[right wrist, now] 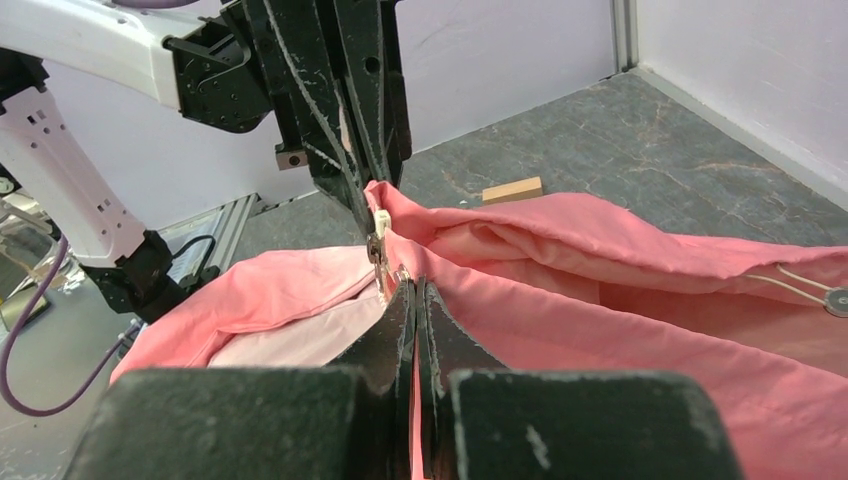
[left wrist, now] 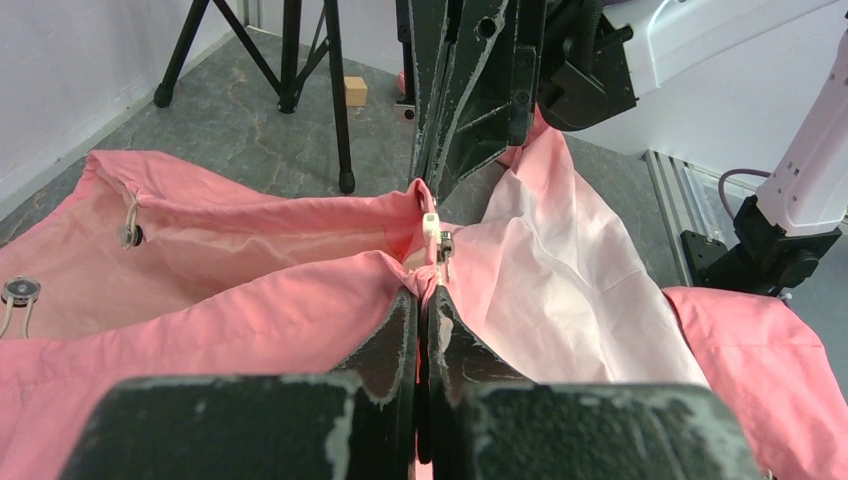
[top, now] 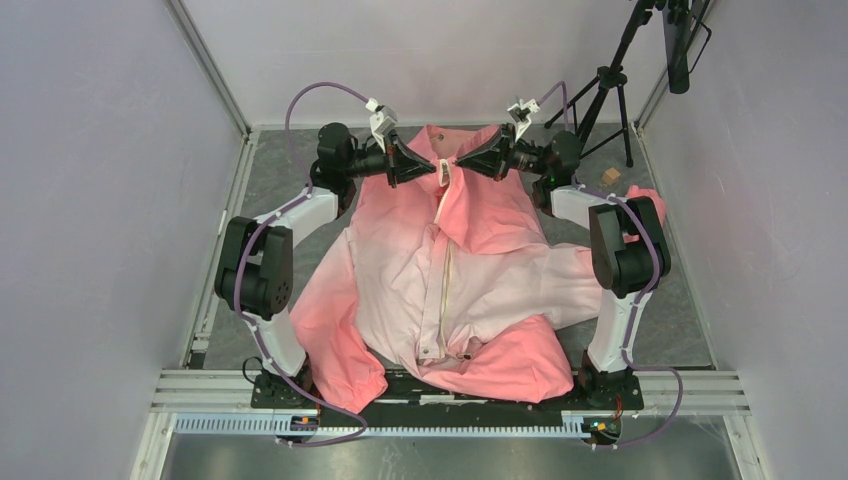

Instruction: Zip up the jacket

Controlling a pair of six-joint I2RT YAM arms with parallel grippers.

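Both arms are stretched toward the far end of the table (top: 690, 325). There the left gripper (left wrist: 424, 298) and right gripper (right wrist: 412, 292) are set tip to tip, each pinched shut on the jacket (top: 490, 280) at its bottom hem. The jacket is spread across the table, salmon fading to pale pink. Its cream zipper strip (top: 444, 285) is laid down the front toward the near edge.

Grey mottled floor (top: 690, 320), lilac walls (top: 90, 200); blk tripod (top: 612, 80), wood block (top: 610, 177) far-right.
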